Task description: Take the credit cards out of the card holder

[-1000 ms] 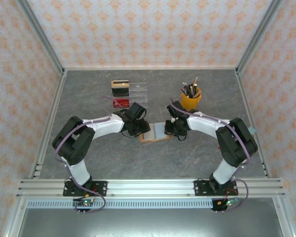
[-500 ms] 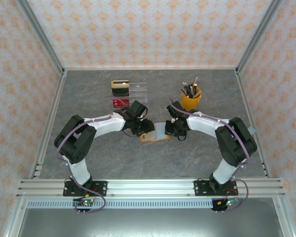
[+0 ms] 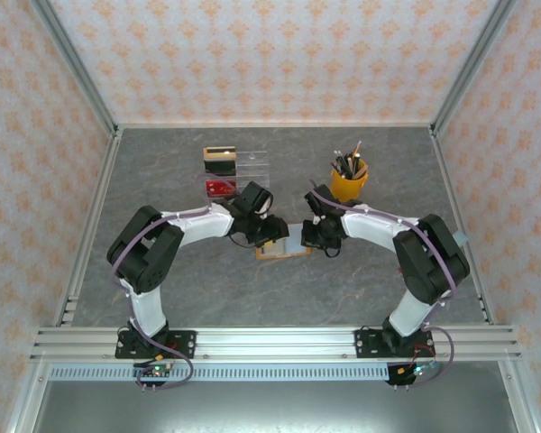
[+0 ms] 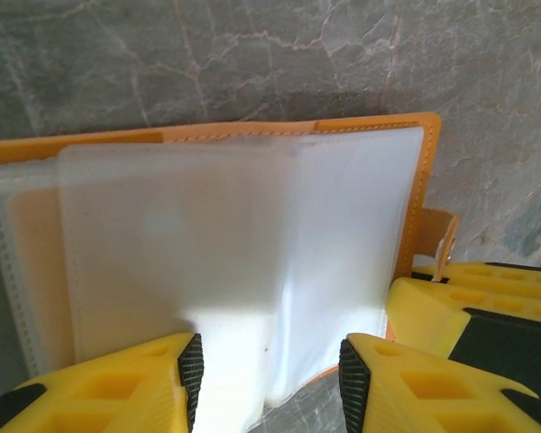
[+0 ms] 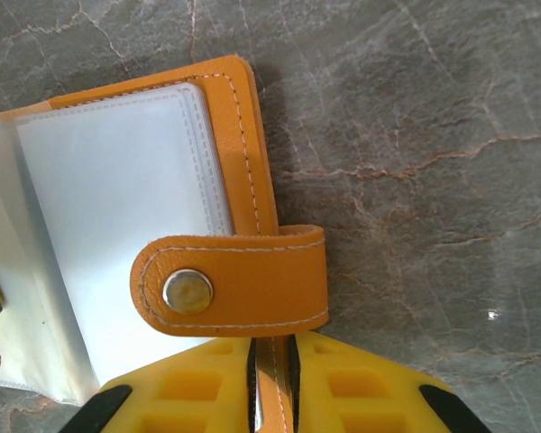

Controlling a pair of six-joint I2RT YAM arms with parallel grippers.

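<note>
The orange card holder (image 3: 293,252) lies open on the grey table (image 3: 207,289), its frosted clear sleeves (image 4: 234,244) fanned out. My left gripper (image 4: 269,379) is open, its black pads either side of the sleeves' near edge and touching nothing. My right gripper (image 5: 272,383) is shut on the holder's orange rim just below the snap strap (image 5: 230,281). From above, both grippers meet at the holder, the left gripper (image 3: 269,231) on its left and the right gripper (image 3: 312,236) on its right. Whether cards sit in the sleeves I cannot tell.
A red card (image 3: 220,188) and a tan-and-black card (image 3: 220,161) lie at the back left beside a clear plastic stand (image 3: 253,168). A yellow cup of pens (image 3: 349,179) stands behind the right arm. Aluminium rails frame the table.
My left gripper has moved right over the holder's left half and its jaws have widened. The right gripper and the holder have stayed put.
</note>
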